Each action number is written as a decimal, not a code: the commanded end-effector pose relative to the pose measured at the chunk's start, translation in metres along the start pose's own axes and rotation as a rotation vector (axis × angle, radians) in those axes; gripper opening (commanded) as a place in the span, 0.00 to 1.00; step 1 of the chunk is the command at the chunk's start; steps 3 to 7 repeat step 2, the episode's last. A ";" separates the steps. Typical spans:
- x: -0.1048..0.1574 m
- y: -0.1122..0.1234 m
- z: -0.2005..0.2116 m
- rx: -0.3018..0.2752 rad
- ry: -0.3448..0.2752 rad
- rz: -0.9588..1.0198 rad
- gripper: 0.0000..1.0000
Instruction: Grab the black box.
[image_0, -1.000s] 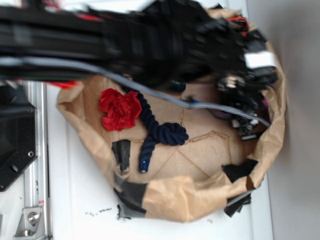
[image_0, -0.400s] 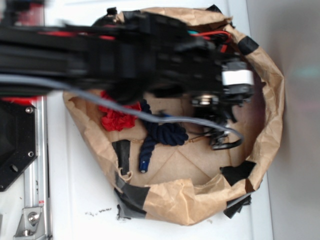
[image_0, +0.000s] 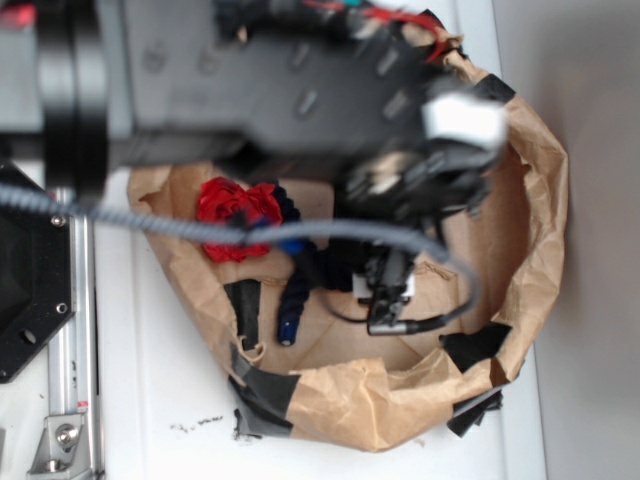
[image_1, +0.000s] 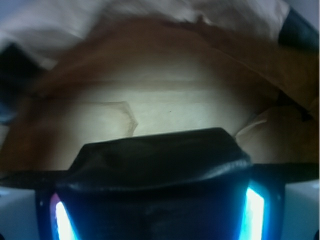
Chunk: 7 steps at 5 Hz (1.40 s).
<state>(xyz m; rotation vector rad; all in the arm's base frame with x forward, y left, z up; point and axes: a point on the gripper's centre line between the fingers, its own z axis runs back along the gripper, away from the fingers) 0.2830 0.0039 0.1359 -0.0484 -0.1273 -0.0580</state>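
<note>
Looming across the top of the exterior view, the blurred black arm (image_0: 250, 90) blocks much of the scene and reaches down into the brown paper bag (image_0: 540, 200), whose rolled-down walls make a shallow nest that keeps loose items together. Patches of black tape (image_0: 262, 392) sit on the bag's rim, apparently holding the folds. Inside lie a dark blue rope (image_0: 295, 290), partly under the grey cable (image_0: 330, 230) that trails from the arm, and a red flower (image_0: 232, 212) near the left wall. The gripper (image_0: 388, 298) hangs low over the bag's floor. In the wrist view the black box (image_1: 159, 160), glossy and wrinkled, fills the lower frame right at the gripper, between the blue-lit pieces (image_1: 252, 210) on either side, with bare paper behind it; I judge the fingers are pinched on it, so the grab looks made, though the contact itself is hidden. In the exterior view the box cannot be made out under the gripper. A white label (image_0: 462, 120) on the wrist shows no readable writing, and no brand is legible anywhere
</note>
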 end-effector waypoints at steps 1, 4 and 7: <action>-0.002 0.012 0.039 -0.028 0.137 0.045 0.00; -0.005 0.015 0.040 -0.003 0.136 0.044 0.00; -0.005 0.015 0.040 -0.003 0.136 0.044 0.00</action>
